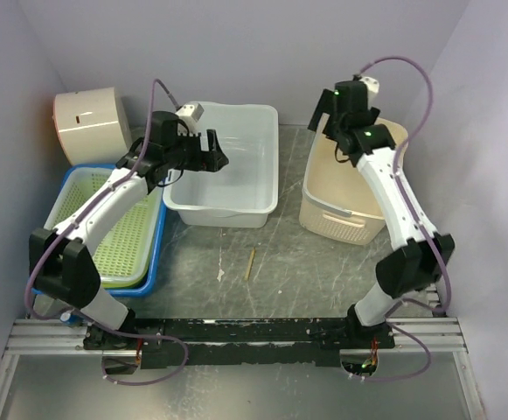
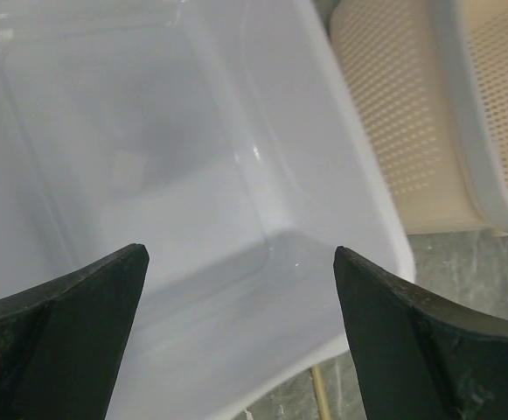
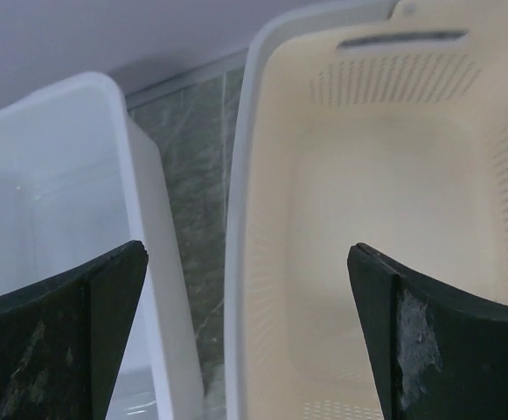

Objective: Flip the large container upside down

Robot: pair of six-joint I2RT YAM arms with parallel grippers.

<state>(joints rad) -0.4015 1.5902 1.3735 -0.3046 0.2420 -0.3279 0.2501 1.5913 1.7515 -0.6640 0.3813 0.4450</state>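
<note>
The large white plastic tub (image 1: pixel 223 213) stands upright and open in the middle of the table. It is empty in the left wrist view (image 2: pixel 149 175), and its right rim shows in the right wrist view (image 3: pixel 140 192). My left gripper (image 1: pixel 219 154) hovers over the tub's left half, open and empty, its jaws wide apart above the inside near corner (image 2: pixel 240 262). My right gripper (image 1: pixel 322 118) is open and empty. It hangs above the left edge of the beige basket (image 3: pixel 247 262), not touching it.
A beige perforated basket (image 1: pixel 345 210) stands right of the tub, also seen in both wrist views (image 2: pixel 393 114) (image 3: pixel 385 192). A green basket in a blue tray (image 1: pixel 105 227) sits at the left, a beige lidded container (image 1: pixel 92 122) behind it. A thin wooden stick (image 1: pixel 250 262) lies in front of the tub.
</note>
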